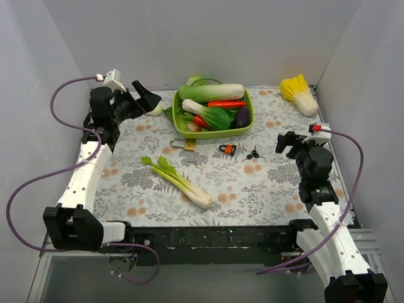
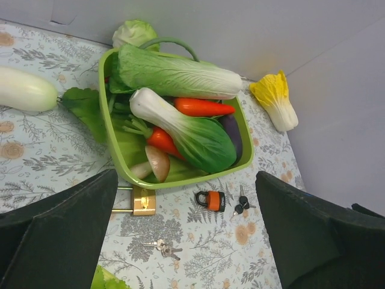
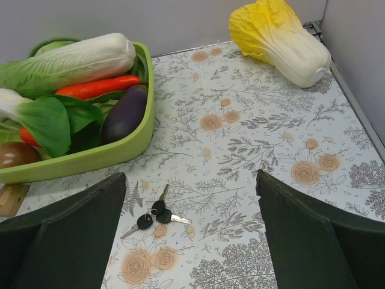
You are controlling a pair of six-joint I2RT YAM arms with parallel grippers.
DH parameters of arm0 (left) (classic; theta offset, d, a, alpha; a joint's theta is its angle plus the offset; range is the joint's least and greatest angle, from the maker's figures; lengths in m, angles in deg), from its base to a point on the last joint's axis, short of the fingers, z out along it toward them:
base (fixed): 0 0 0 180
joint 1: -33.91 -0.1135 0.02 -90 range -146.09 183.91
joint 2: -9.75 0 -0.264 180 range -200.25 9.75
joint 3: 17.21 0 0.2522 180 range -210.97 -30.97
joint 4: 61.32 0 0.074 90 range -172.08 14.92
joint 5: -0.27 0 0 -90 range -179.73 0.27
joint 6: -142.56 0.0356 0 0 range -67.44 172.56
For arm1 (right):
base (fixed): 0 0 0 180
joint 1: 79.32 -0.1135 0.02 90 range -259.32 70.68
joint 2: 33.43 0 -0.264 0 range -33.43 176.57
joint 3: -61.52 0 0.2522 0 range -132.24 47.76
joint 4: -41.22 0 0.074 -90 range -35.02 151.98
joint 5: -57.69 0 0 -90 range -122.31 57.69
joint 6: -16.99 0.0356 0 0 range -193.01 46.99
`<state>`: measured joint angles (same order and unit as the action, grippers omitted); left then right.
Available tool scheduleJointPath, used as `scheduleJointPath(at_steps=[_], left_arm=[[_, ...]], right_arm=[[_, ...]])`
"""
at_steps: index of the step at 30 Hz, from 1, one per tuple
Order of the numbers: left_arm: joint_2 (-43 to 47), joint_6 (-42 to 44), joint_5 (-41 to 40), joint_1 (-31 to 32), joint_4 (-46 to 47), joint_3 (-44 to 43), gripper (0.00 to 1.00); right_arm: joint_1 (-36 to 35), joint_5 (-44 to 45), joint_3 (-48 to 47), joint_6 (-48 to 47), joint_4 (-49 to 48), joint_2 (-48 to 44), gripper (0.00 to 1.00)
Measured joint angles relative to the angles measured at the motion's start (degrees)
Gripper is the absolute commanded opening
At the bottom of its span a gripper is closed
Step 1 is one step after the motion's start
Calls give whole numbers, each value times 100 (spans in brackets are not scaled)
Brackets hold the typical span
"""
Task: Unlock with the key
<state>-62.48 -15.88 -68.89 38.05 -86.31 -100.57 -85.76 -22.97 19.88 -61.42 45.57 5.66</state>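
The key bunch (image 1: 252, 153), small with black plastic heads, lies flat on the floral cloth just right of the small red padlock (image 1: 228, 149). The brass padlock (image 1: 183, 144) lies further left, by the basket's front. My right gripper (image 1: 287, 142) is open and empty, hovering right of the keys; in the right wrist view the keys (image 3: 153, 214) lie low between its fingers (image 3: 66, 235), nearer the left one. My left gripper (image 1: 144, 96) is open and empty, raised at the far left. Its view shows the keys (image 2: 240, 203), red padlock (image 2: 210, 200), brass padlock (image 2: 143, 200) and a silver key bunch (image 2: 161, 247).
A green basket (image 1: 214, 133) full of vegetables stands at the back centre. A celery stalk (image 1: 180, 182) lies in front of the locks. A yellow cabbage (image 1: 300, 93) lies at the back right and a white radish (image 1: 153, 110) by my left gripper. Grey walls enclose three sides.
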Motion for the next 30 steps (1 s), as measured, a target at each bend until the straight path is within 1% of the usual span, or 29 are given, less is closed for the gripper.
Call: scheduleJointPath(at_steps=[7,11,17,23,25,27,30], left_arm=[[-186,-37,-264,0,-28,221,98],[-138,74,-610,0,-61,433,98],[52,540,-1167,0,-205,704,98],[173,804,-1681,52,-232,710,98],[162,863,-1875,269,-256,686,98],[101,966,-2109,682,-389,566,98],[-245,1141,-2363,1552,-636,24,98]], right_arm=[[0,-42,-9,26,90,-37,97],[0,-98,-221,28,365,267,97],[0,-144,-704,87,1040,468,88],[0,-490,-1237,116,1687,935,86],[0,-614,-1248,133,1781,1117,83],[0,-741,-1248,157,1884,1338,79],[0,-984,-1248,201,1934,1759,74]])
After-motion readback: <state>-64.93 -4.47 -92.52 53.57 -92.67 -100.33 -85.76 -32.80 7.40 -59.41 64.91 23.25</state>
